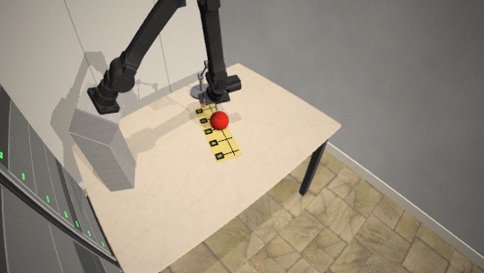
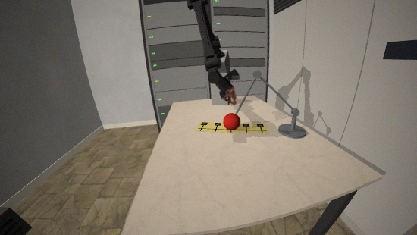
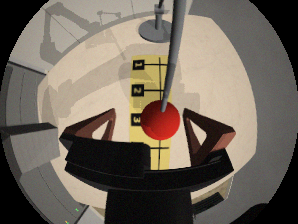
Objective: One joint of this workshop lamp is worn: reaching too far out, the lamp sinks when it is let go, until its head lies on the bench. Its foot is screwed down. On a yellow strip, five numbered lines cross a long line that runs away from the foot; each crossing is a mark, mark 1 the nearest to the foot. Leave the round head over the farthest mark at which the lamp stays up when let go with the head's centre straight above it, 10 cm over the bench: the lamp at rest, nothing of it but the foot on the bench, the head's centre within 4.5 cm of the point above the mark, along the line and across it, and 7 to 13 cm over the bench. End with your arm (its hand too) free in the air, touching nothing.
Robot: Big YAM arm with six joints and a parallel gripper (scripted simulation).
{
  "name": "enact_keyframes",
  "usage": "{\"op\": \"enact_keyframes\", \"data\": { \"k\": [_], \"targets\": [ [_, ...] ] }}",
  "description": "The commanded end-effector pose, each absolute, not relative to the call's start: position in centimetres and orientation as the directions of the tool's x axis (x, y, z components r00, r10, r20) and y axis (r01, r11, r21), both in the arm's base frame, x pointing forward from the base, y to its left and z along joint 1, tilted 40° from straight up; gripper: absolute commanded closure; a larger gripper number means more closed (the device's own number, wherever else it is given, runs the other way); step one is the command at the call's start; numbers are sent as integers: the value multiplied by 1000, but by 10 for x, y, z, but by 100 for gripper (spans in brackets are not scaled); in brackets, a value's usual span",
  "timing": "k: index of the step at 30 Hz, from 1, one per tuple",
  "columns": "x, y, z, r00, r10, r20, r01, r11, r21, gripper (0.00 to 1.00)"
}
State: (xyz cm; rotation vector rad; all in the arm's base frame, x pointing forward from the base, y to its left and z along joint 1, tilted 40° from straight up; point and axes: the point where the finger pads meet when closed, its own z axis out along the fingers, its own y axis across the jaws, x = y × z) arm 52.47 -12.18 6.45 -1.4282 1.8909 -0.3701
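The tool (image 2: 230,99) hung fully open and held nothing, above the lamp's red head (image 2: 231,121), which sat over the yellow strip (image 2: 265,131) around mark 3.

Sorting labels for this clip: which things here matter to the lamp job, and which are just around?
Job: red lamp head; lamp arm; lamp foot; yellow strip; open gripper.
Around: grey block; server rack; bench.
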Motion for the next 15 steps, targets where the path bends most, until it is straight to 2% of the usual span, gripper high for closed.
{"op": "enact_keyframes", "data": {
  "k": [1, 15],
  "targets": [
    [538, -115, 60, -113, -918, -381, -707, 344, -618, 0],
    [555, -112, 54, -111, -916, -385, -700, 347, -624, 0]
  ]
}}
